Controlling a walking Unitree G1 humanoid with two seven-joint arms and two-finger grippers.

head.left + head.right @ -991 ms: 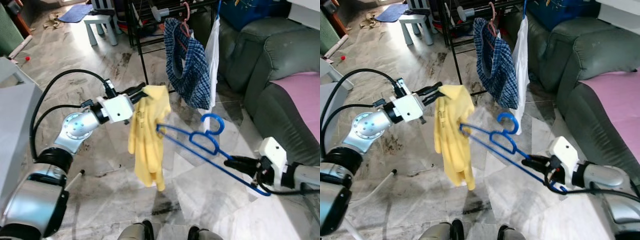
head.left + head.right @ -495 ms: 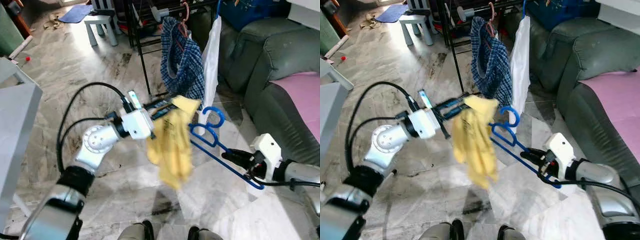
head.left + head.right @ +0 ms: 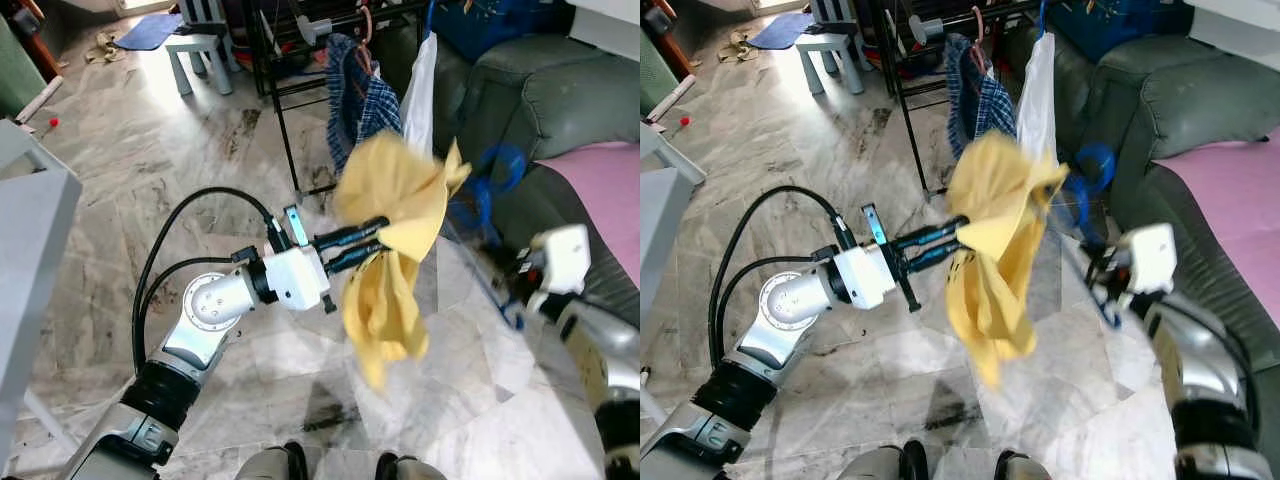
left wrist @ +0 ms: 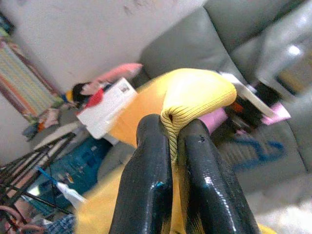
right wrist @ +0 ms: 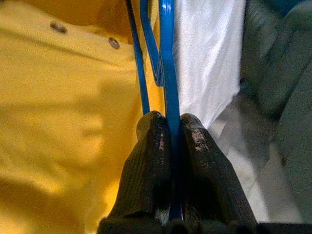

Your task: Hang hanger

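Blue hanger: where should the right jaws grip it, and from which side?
On the sloping upper arm, from below, as the right gripper does now. The blue hanger is thin wire there; its hook end points away, and the yellow shirt covers the rest.

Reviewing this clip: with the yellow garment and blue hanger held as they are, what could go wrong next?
1. The left gripper pinches only a narrow fold of the yellow garment; a tug might pull it free and drop it onto the floor.
2. The right gripper clamps one thin bar of the blue hanger, so it may twist in the grip.
3. The hanger's hook sits close to the white garment on the rack and could snag it.
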